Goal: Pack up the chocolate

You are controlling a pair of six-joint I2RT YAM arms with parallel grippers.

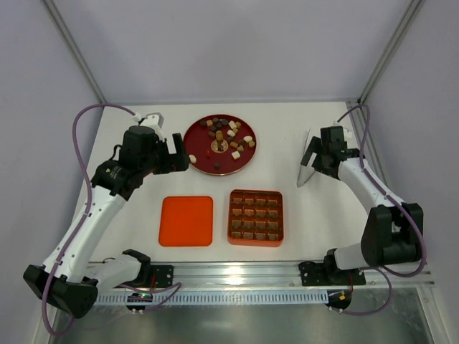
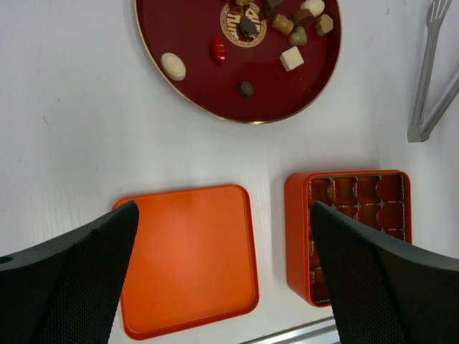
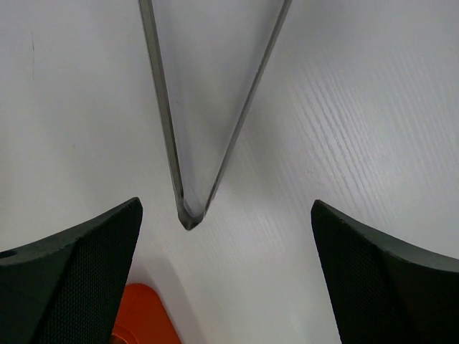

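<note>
The chocolate (image 1: 224,136) is many small brown, dark and cream pieces on a round red plate (image 1: 202,158) at the table's back centre. They also show in the left wrist view (image 2: 291,59). My left gripper (image 1: 179,160) hovers open and empty just left of the plate; in its own view (image 2: 222,287) it is above the orange lid (image 2: 186,258). My right gripper (image 1: 313,159) is open and empty over the metal tweezers (image 1: 303,177). Their joined end (image 3: 188,215) lies between my fingers, untouched.
The orange gridded box (image 1: 255,217) stands in front of the plate, the flat lid (image 1: 186,221) to its left. The box's cells (image 2: 355,197) are empty. An orange corner (image 3: 140,322) shows in the right wrist view. A metal rail (image 1: 237,272) runs along the near edge.
</note>
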